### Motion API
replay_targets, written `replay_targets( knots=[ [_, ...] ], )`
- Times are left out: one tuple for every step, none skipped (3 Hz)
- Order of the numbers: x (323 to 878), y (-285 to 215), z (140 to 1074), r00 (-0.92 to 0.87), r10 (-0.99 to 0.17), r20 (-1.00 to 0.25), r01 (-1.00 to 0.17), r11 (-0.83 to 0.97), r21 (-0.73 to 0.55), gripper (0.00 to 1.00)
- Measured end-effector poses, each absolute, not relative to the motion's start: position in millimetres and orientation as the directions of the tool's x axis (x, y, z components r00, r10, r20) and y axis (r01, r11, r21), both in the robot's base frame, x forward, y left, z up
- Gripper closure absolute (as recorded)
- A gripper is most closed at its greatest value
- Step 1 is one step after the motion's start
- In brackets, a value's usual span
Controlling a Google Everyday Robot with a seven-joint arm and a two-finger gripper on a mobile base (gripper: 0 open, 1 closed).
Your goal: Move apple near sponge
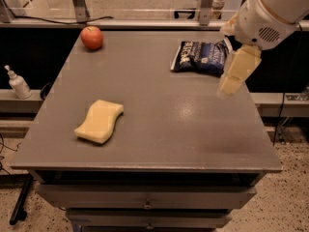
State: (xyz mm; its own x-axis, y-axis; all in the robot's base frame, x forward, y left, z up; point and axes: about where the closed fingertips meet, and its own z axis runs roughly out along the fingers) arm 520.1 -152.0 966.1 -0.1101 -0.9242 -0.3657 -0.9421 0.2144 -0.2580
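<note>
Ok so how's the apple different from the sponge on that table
The apple is round and red, the sponge flat, pale yellow, wavy-sided. The apple sits at the far left corner, the sponge front left. Both lie free on the table; the gripper hangs over its right side.

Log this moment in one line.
gripper: over table, right side | apple: far-left corner, ungrasped | sponge: front-left, apart from apple

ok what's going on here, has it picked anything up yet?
Not yet. The robot's gripper hangs over the right side of the table, just in front of the dark blue snack bag. The apple sits untouched at the far left corner. The sponge lies at the front left, well apart from the apple.
</note>
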Motion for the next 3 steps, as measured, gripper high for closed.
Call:
replay_targets(
  knots=[
    [532,-145,966,-0.096,-0.913,-0.398,-0.942,0.212,-0.26,0.0],
    [568,-112,957,-0.065,-0.876,-0.477,-0.936,0.22,-0.276,0.0],
    [619,-74,950,-0.018,-0.829,-0.558,-0.907,0.249,-0.34,0.0]
  ],
)
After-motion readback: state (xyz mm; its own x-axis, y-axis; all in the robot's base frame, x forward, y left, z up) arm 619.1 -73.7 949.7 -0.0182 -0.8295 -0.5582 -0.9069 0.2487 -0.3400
